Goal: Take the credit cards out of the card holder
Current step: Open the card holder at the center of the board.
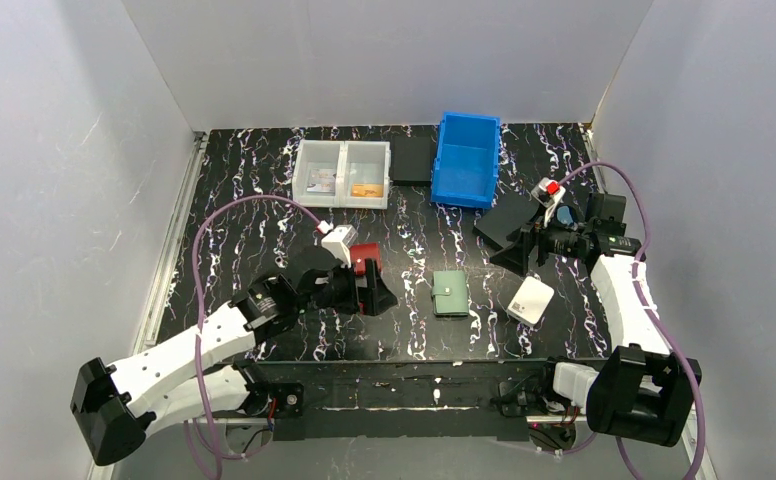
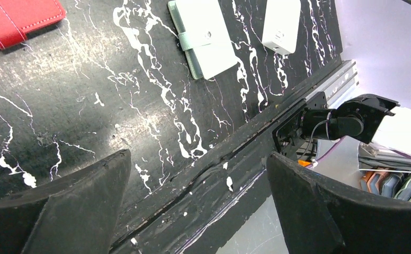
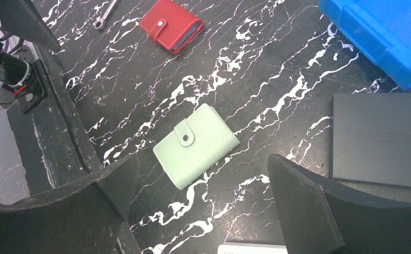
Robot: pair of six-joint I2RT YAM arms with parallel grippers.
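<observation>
The sage-green card holder [image 1: 451,293] lies flat near the middle of the table, folded shut with its snap tab fastened. It also shows in the left wrist view [image 2: 203,37] and the right wrist view [image 3: 195,145]. No credit cards show outside it. My left gripper [image 1: 382,296] hovers left of the holder, open and empty [image 2: 198,154], above the table's front edge. My right gripper [image 1: 516,250] hangs to the holder's upper right, open and empty [image 3: 203,159], with the holder just beyond its fingertips.
A red wallet [image 1: 366,255] lies by the left gripper and a white box [image 1: 531,298] right of the holder. At the back stand a blue bin [image 1: 467,160] and a clear two-part tray [image 1: 342,172] with small flat items. Black square pads [image 1: 412,160] [image 1: 507,215] lie nearby.
</observation>
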